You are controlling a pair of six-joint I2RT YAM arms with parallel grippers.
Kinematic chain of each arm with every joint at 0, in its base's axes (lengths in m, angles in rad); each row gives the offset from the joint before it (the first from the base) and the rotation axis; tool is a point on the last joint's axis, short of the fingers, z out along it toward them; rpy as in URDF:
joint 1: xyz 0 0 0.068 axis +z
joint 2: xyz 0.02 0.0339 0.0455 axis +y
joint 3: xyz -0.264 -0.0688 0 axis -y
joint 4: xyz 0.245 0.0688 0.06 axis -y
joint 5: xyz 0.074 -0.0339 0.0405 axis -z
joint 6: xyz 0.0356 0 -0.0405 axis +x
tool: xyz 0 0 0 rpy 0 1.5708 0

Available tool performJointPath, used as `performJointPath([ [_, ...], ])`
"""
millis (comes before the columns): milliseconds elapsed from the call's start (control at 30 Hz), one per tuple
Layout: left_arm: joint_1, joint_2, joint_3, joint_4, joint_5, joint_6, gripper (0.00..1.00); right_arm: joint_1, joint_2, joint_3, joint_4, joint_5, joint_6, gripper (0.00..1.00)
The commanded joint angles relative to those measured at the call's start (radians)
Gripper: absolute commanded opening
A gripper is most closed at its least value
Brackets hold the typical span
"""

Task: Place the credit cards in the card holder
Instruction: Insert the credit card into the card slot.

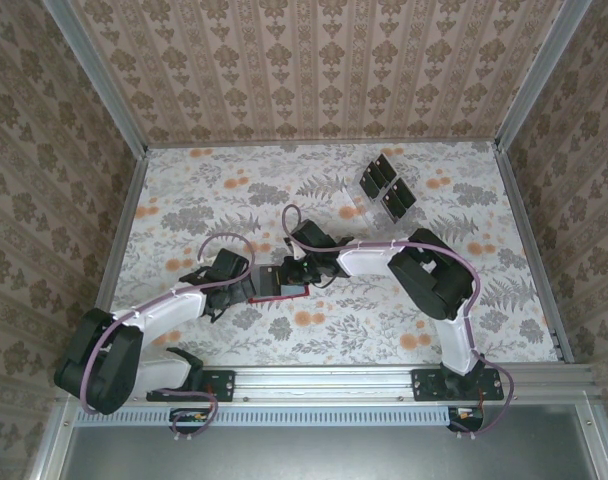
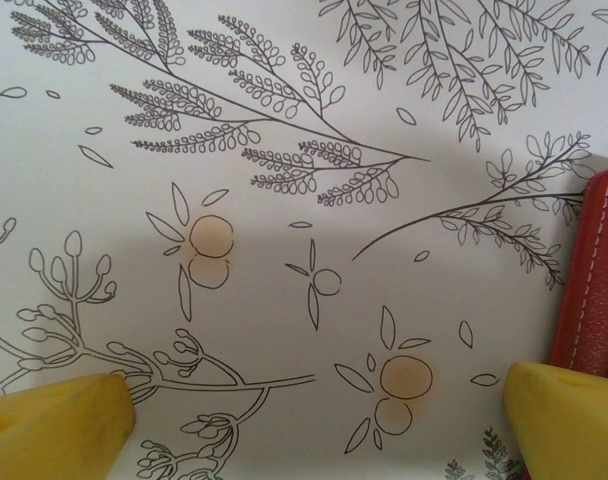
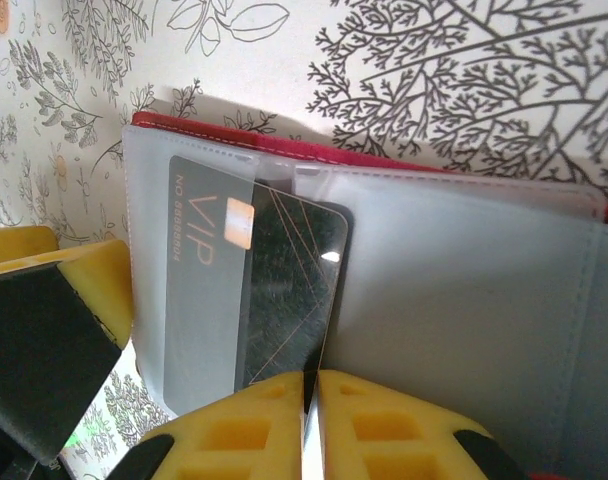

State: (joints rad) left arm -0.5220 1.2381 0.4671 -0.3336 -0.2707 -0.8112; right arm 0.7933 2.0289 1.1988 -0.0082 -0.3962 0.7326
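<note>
The red card holder (image 1: 280,284) lies open on the floral table between my two grippers. Its pale clear sleeves (image 3: 464,280) face up in the right wrist view. A black credit card (image 3: 289,285) sits partly inside a sleeve. My right gripper (image 3: 311,380) is shut on the black card's near edge. My left gripper (image 2: 319,405) stands wide open over bare table, its right finger (image 2: 564,420) beside the holder's red edge (image 2: 596,270). More dark credit cards (image 1: 387,188) stand at the back right.
A clear plastic stand (image 1: 352,205) holds the remaining cards near the far right of the table. Patterned walls (image 1: 44,150) close in the table on three sides. A metal rail (image 1: 324,382) runs along the near edge by the arm bases.
</note>
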Motion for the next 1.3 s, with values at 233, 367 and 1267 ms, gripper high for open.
performJointPath([
  [233, 0.01, 0.047, -0.05, 0.087, 0.072, 0.002, 1.0, 0.024, 0.039, 0.054, -0.047, -0.002, 0.011, 0.12],
  [367, 0.009, 0.046, -0.05, 0.091, 0.076, 0.001, 1.0, 0.029, 0.047, 0.068, -0.048, -0.006, 0.016, 0.12],
  [1267, 0.019, -0.14, 0.013, -0.036, 0.045, -0.017, 1.0, 0.042, 0.07, 0.12, -0.031, -0.023, 0.043, 0.14],
])
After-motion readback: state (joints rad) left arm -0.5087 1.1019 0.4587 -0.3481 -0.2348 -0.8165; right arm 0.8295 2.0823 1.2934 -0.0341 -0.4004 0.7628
